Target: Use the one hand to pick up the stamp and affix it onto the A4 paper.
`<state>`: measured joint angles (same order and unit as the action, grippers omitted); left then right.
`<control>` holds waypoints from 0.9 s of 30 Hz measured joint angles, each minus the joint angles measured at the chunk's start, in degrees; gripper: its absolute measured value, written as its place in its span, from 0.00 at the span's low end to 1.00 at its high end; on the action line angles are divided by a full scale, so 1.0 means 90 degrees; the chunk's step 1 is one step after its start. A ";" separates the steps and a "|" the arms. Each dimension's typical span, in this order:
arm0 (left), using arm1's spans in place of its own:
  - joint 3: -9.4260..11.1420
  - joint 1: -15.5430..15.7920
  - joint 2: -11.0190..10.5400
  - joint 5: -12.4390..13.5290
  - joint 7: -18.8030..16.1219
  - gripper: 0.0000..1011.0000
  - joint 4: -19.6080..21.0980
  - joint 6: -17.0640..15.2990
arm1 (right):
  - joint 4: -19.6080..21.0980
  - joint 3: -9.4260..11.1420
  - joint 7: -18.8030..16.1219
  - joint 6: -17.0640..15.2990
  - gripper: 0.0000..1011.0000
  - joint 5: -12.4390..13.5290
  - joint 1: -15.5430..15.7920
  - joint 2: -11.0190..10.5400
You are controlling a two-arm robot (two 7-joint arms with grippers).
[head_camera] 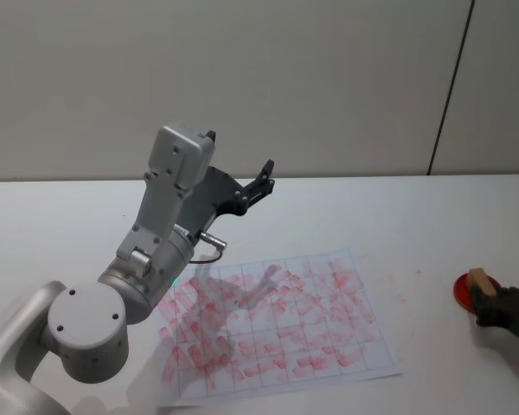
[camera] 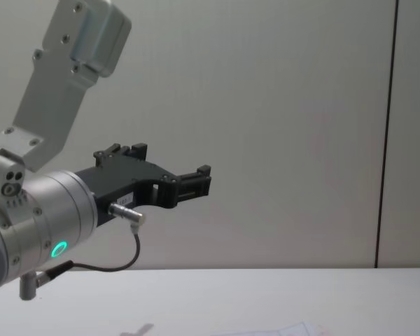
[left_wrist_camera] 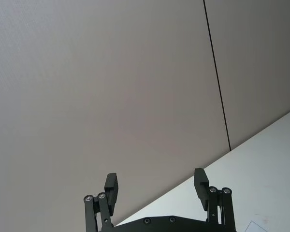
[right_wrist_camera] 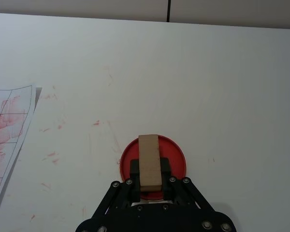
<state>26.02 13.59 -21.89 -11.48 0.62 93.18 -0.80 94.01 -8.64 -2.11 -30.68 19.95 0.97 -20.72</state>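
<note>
The stamp (right_wrist_camera: 150,162), a tan wooden block, stands on a round red ink pad (right_wrist_camera: 176,157) with my right gripper (right_wrist_camera: 150,170) shut on it, one black finger at each side. In the head view the stamp (head_camera: 480,278) and right gripper (head_camera: 484,296) are at the table's far right edge, over the ink pad (head_camera: 462,292). The A4 paper (head_camera: 277,333) lies mid-table, a white gridded sheet covered with red stamp marks; its edge (right_wrist_camera: 5,125) shows to one side in the right wrist view. My left gripper (head_camera: 264,177) hangs open, raised above the table behind the paper.
The left arm with its green ring light (camera: 58,249) is held high, its gripper (left_wrist_camera: 156,186) pointing at the grey wall. Faint red smudges (right_wrist_camera: 50,155) mark the white table between paper and ink pad.
</note>
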 joint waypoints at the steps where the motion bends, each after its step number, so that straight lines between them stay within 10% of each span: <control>1: 0.0000 0.0000 0.0000 0.0000 0.0000 0.99 0.0000 0.0000 | -0.0012 0.0000 -0.0002 -0.0017 0.22 0.0006 -0.0010 0.0005; 27: 0.0000 0.0000 0.0000 0.0000 0.0000 0.99 0.0000 0.0000 | -0.0320 -0.0011 -0.0106 -0.0377 0.22 0.0112 -0.0340 0.0189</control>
<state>26.03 13.59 -21.89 -11.48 0.62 93.17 -0.80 91.13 -8.74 -3.06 -34.07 20.96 -2.09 -19.01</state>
